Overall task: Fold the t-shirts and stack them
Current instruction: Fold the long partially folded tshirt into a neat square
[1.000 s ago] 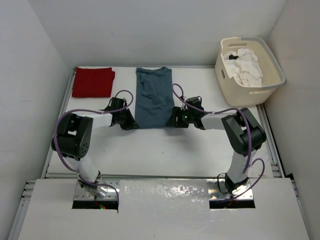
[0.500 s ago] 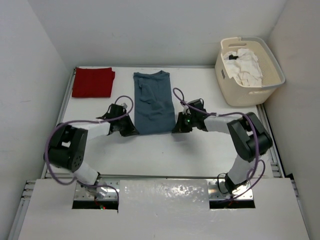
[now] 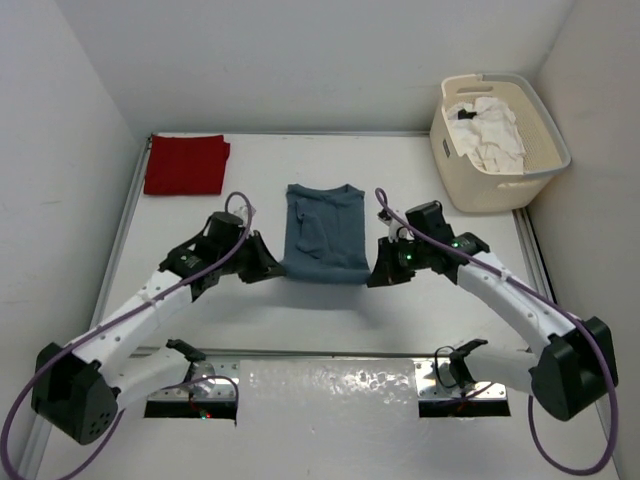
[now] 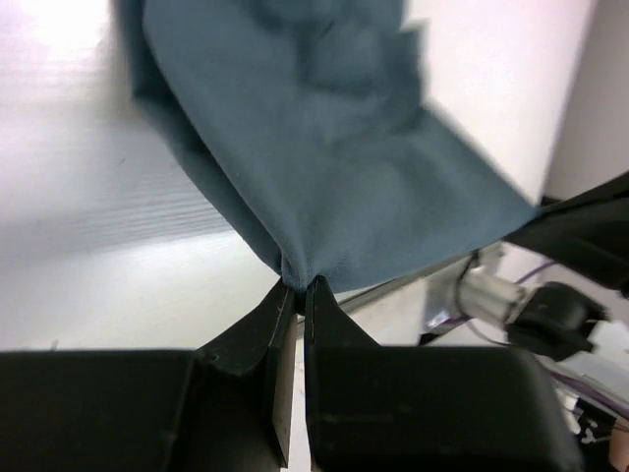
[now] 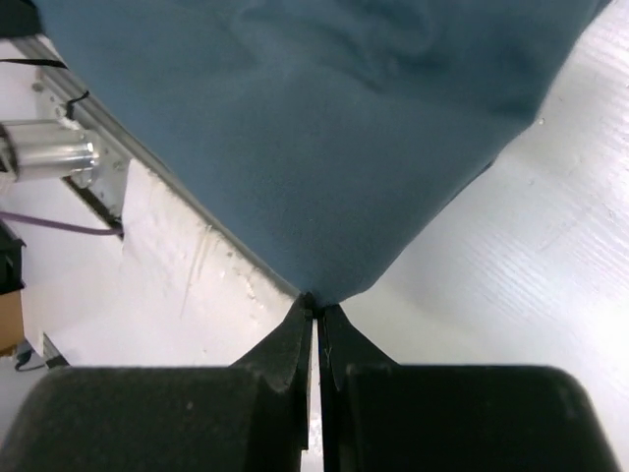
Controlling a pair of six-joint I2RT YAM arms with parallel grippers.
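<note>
The blue-grey t-shirt [image 3: 325,232] hangs stretched between both grippers above the middle of the table. My left gripper [image 3: 272,268] is shut on its near left corner [image 4: 300,275]. On the other side, my right gripper [image 3: 378,274] is shut on the near right corner [image 5: 316,291]. A folded red t-shirt [image 3: 185,164] lies flat at the far left corner. The white t-shirt [image 3: 488,132] is crumpled inside the laundry basket.
The cream perforated basket [image 3: 470,185] stands at the far right corner of the table. White walls close in the table at the back and both sides. The arm bases [image 3: 190,385] sit at the near edge.
Both grippers closed on the blue-grey shirt's near corners, then lifted and drew it toward the near edge. The arms drew back; the shirt's far end left the back of the table.
</note>
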